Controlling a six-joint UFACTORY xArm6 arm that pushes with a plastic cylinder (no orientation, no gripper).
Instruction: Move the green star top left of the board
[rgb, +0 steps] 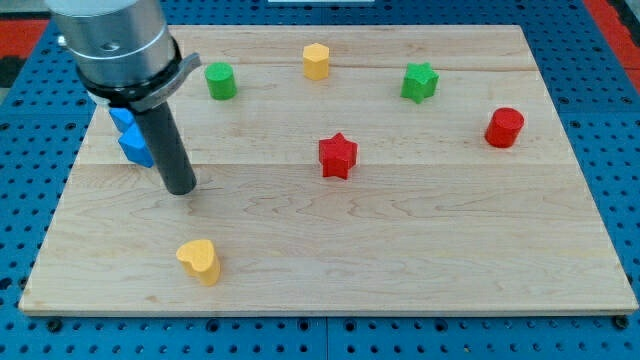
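The green star (420, 82) lies at the upper right part of the wooden board (400, 240). My tip (181, 188) rests on the board at the view's left, far left of the green star and below it. The rod rises to the arm's grey body at the view's top left. Two blue blocks (130, 138) sit just left of the rod, partly hidden by it. The tip touches no block.
A green cylinder (221, 80) and a yellow hexagonal block (316, 61) sit near the board's top edge. A red star (338, 155) is at the middle, a red cylinder (505, 128) at the right, a yellow heart (199, 261) at the lower left.
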